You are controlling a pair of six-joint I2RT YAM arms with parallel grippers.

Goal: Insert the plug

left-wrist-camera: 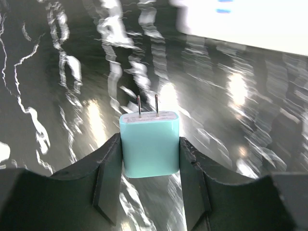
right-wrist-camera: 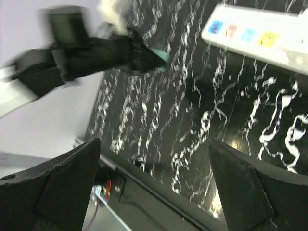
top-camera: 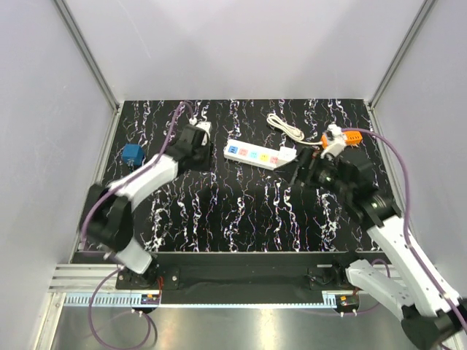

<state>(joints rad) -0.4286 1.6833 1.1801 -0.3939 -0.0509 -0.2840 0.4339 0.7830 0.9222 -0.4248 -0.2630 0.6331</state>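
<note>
My left gripper (left-wrist-camera: 150, 159) is shut on a light teal plug (left-wrist-camera: 150, 144), its two metal prongs pointing away from me toward the white power strip (left-wrist-camera: 250, 21). In the top view the left gripper (top-camera: 206, 154) hovers just left of the strip (top-camera: 259, 155), which has coloured sockets. My right gripper (right-wrist-camera: 156, 183) is open and empty, held above the table right of the strip's end (top-camera: 295, 171). In the right wrist view the strip (right-wrist-camera: 260, 36) lies at upper right and the left arm with the teal plug (right-wrist-camera: 161, 58) at upper left.
A blue box (top-camera: 132, 155) sits at the table's left edge. A coiled white cable (top-camera: 284, 125) and an orange-and-white adapter (top-camera: 340, 137) lie at the back right. Grey walls enclose the black marbled table (top-camera: 241, 211).
</note>
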